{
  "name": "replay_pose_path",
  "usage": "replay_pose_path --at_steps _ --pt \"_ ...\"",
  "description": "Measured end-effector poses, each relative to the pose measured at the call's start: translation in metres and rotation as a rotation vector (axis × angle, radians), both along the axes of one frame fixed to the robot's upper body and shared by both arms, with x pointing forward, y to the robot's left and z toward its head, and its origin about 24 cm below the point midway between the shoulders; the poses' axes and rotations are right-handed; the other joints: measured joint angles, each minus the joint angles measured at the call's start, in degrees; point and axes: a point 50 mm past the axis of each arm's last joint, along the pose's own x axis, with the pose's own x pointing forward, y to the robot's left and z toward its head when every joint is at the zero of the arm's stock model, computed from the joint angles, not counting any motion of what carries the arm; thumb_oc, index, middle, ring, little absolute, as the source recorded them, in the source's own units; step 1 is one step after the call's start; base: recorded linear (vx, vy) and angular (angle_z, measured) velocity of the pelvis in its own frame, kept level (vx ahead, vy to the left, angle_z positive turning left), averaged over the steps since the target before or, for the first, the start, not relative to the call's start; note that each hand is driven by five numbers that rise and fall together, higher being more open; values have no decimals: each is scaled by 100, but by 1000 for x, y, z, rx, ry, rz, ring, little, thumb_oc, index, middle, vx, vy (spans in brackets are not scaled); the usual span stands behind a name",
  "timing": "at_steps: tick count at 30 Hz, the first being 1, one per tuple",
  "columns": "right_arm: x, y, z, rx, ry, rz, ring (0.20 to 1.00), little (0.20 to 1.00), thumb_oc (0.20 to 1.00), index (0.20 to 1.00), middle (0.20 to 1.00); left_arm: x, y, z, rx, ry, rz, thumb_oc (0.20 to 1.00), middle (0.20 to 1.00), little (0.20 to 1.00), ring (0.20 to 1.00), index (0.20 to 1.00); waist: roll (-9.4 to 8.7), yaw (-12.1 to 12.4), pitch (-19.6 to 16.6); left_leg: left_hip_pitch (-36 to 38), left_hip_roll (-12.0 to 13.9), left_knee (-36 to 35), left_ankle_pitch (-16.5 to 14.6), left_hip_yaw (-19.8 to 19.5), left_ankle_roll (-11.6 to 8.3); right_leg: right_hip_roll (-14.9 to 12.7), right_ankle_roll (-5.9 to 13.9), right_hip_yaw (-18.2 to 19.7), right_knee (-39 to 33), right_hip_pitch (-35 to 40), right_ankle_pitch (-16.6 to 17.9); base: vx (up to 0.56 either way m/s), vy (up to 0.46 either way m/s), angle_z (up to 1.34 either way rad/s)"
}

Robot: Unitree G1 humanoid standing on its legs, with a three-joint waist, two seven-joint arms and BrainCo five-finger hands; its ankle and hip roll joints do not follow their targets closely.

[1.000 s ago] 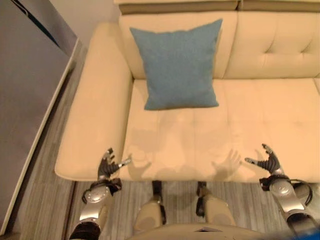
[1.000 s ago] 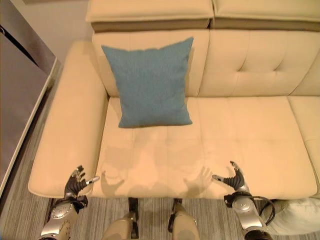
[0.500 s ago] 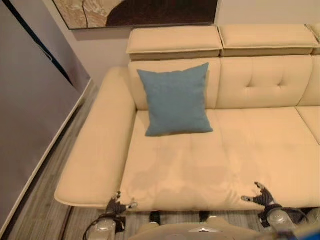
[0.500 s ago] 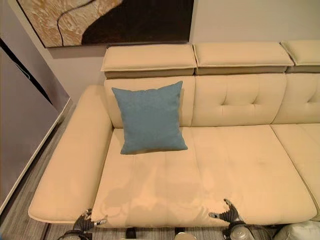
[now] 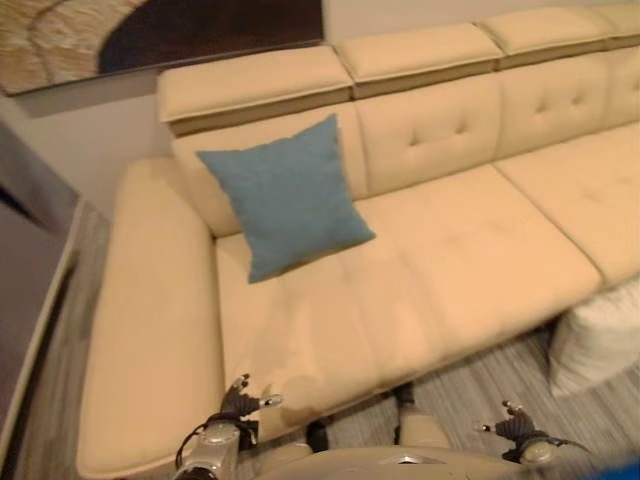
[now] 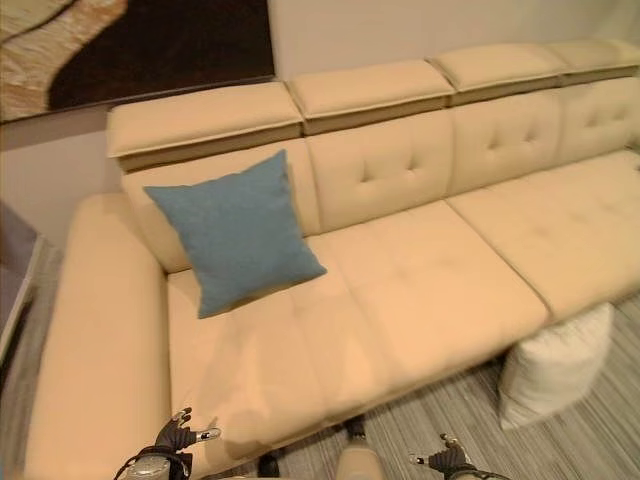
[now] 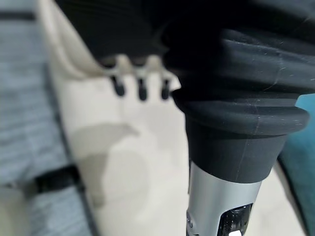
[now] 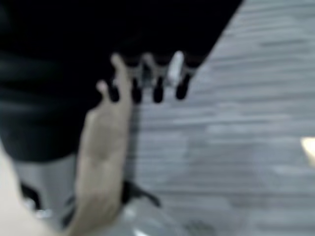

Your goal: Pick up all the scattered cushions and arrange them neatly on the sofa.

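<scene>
One blue cushion (image 6: 235, 232) already leans against the sofa (image 6: 430, 280) back near its left end; a white cushion (image 6: 553, 366) waits on the floor against the sofa's front edge, to the right. Fetching it looks next. Left hand (image 5: 240, 404) and right hand (image 5: 515, 426) hover empty, fingers spread, before the sofa's front, with open floor (image 6: 600, 440) between.
</scene>
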Motion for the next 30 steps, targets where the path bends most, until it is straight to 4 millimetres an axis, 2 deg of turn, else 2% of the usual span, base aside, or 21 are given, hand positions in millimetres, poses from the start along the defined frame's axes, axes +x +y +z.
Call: replay_pose_path --at_steps 1,2,3,6,7,8,9,10,11,14,15,17,18,20,21,22,24,26,27,29,30 --pt "0 4 -1 9 5 -1 1000 1000 1000 1000 1000 -1 3 0 10 3 1 1000 1000 1000 1000 1000 16 174 26 101 115 -2 53 218 -65 58 -103 -506 575 -102 -237 -209 47 -105" --pt "4 2 0 8 -7 -1 1000 1000 1000 1000 1000 -7 5 -3 21 42 0 1000 1000 1000 1000 1000 149 251 93 214 279 -79 123 384 -57 129 -236 -885 1327 12 -542 -217 3 -88" --pt "9 -4 3 -7 -22 -5 1000 1000 1000 1000 1000 -15 5 -6 23 74 2 1000 1000 1000 1000 1000 298 203 149 259 428 -132 169 401 -103 145 -119 -798 1906 178 -997 -179 -41 -56" --pt "14 -10 7 -23 -37 -1 1000 1000 1000 1000 1000 -19 5 -8 24 89 0 1000 1000 1000 1000 1000 471 367 175 244 724 -233 296 620 -221 -68 -75 -926 2192 587 -1392 -126 -81 -39" --pt "18 -9 7 -20 -46 1 1000 1000 1000 1000 1000 -21 5 -8 25 96 1 1000 1000 1000 1000 1000 489 425 152 220 768 -236 284 569 -286 -140 -50 -972 2032 715 -1398 -148 -180 -49" --pt "16 -8 6 -17 -43 0 1000 1000 1000 1000 1000 -24 7 -9 28 108 5 1000 1000 1000 1000 1000 458 512 153 229 848 -231 347 727 -346 -377 -62 -1164 1949 987 -1582 -74 -148 -50" --pt "13 -5 5 -9 -35 -3 1000 1000 1000 1000 1000 -25 10 -8 35 109 9 1000 1000 1000 1000 1000 304 617 69 217 816 -213 355 758 -442 -546 -44 -1447 1431 1269 -1465 -86 -282 -62" --pt "15 0 4 5 -44 -12 1000 1000 1000 1000 1000 -28 7 -10 25 129 15 1000 1000 1000 1000 1000 338 595 57 196 1054 -208 463 591 -647 46 -263 -1111 506 1596 -1410 -50 -247 -92" --pt "14 -1 4 9 -43 -23 1000 1000 1000 1000 1000 -30 1 -12 9 134 9 1000 1000 1000 1000 1000 380 653 7 259 1105 -183 510 381 -706 260 -391 -944 272 1609 -1328 -52 -233 -74" --pt "12 -3 4 12 -51 -40 1000 1000 1000 1000 1000 -24 -7 -12 -10 119 1 1000 1000 1000 1000 1000 254 504 -44 45 1325 146 872 385 -1030 494 -597 -810 -8 1635 -1237 -64 -97 -45" --pt "6 -6 3 5 -33 -48 1000 1000 1000 1000 1000 -18 -8 -11 -13 104 -4 1000 1000 1000 1000 1000 177 469 -68 14 1243 233 919 254 -1054 512 -640 -816 -153 1665 -1159 -108 -88 -29" --pt "-2 -13 4 -5 -23 -72 1000 1000 1000 1000 1000 -13 -10 -10 -15 92 -13 1000 1000 1000 1000 1000 203 257 -78 7 1289 343 942 215 -1071 659 -797 -675 -322 1725 -1008 -82 -21 -28" --pt "0 -15 5 -11 -28 -74 1000 1000 1000 1000 1000 -9 -12 -9 -18 82 -24 1000 1000 1000 1000 1000 164 280 -55 30 1279 322 886 70 -1111 681 -808 -572 -348 1722 -982 -77 -9 -47" --pt "1 -20 7 -25 -31 -77 1000 1000 1000 1000 1000 -8 -16 -9 -25 77 -31 1000 1000 1000 1000 1000 162 257 -42 122 1022 271 748 -422 -1191 691 -872 -296 -389 1671 -861 -105 22 -84" --pt "1 -25 9 -36 -29 -79 1000 1000 1000 1000 1000 -10 -21 -11 -39 85 -31 1000 1000 1000 1000 1000 213 204 -24 310 745 162 521 -682 -1074 708 -854 12 -499 1634 -673 -168 70 -93" --pt "-1 -24 8 -33 -22 -81 1000 1000 1000 1000 1000 -9 -21 -11 -40 85 -34 1000 1000 1000 1000 1000 208 140 -21 352 720 143 495 -753 -1073 723 -838 124 -508 1605 -634 -141 60 -109" --pt "2 -25 8 -36 -21 -78 1000 1000 1000 1000 1000 -9 -23 -11 -41 85 -43 1000 1000 1000 1000 1000 254 287 -8 513 466 65 123 -1174 -994 753 -734 590 -551 1419 -442 -119 57 -115" --pt "-3 -28 8 -42 -4 -91 1000 1000 1000 1000 1000 6 -24 -7 -37 52 -61 1000 1000 1000 1000 1000 359 15 54 499 506 -146 -170 -1133 -756 839 -585 716 -680 1219 -306 -230 128 -61" --pt "2 -25 7 -33 -16 -98 1000 1000 1000 1000 1000 11 -23 -6 -27 45 -74 1000 1000 1000 1000 1000 340 46 79 501 418 -323 -163 -1096 -630 815 -518 831 -650 1036 -169 -260 138 -57" --pt "13 -12 6 0 -46 -94 1000 1000 1000 1000 1000 20 -17 -1 2 24 -91 1000 1000 1000 1000 1000 68 59 250 396 110 -199 -199 -965 -502 670 -289 1093 -690 767 187 -126 60 -103" --pt "20 -8 6 12 -61 -91 1000 1000 1000 1000 1000 19 -15 -1 13 30 -102 1000 1000 1000 1000 1000 0 125 298 385 56 -218 -178 -913 -360 630 -9 1216 -841 709 301 -45 14 -125"
